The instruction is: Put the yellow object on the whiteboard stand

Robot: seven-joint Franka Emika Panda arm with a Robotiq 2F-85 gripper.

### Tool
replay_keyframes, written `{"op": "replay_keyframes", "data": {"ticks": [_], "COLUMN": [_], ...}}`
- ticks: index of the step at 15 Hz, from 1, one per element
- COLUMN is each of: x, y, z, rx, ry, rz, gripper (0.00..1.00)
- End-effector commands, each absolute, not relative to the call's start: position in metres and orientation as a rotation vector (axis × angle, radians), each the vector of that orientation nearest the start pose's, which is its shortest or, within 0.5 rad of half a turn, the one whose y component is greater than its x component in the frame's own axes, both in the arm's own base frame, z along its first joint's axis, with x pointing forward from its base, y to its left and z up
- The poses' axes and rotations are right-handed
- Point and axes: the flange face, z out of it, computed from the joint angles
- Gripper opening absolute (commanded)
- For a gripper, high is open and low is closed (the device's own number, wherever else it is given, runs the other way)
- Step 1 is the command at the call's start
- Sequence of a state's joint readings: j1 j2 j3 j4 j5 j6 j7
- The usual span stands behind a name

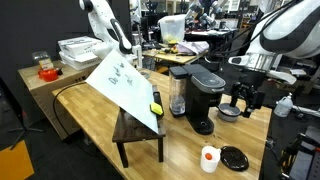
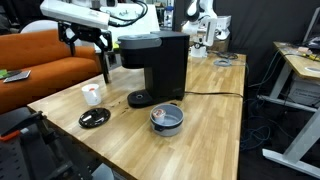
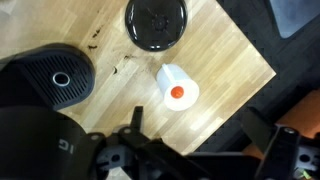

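The yellow object is a small bright block with a dark part. It rests at the lower edge of the tilted white board, on the dark brown whiteboard stand. My gripper hangs above the light wooden table on the other side of the black coffee maker, far from the yellow object. Its fingers are spread and hold nothing. It also shows in an exterior view and in the wrist view. The yellow object and the stand are out of view there.
A white cup with an orange ball inside stands below the gripper, also seen in both exterior views. A black round lid lies beside it. A metal bowl sits by the coffee maker. The table edge is close.
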State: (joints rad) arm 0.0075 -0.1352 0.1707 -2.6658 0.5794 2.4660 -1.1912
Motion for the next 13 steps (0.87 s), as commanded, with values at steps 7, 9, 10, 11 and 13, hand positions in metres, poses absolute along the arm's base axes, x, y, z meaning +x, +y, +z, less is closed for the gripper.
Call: {"op": "replay_keyframes", "data": {"ticks": [7, 9, 10, 11, 13], "x": [0.354, 0.352, 0.352, 0.352, 0.352], "y": [0.002, 0.000, 0.000, 0.001, 0.001], "z": [0.276, 0.279, 0.279, 0.279, 0.279], "rx": [-2.665, -2.675, -2.675, -2.675, -2.675], "ry": [-1.063, -1.034, -1.033, -1.032, -1.030], "rz": [0.070, 0.071, 0.073, 0.075, 0.076], "gripper": [1.00, 1.00, 1.00, 1.00, 1.00]}}
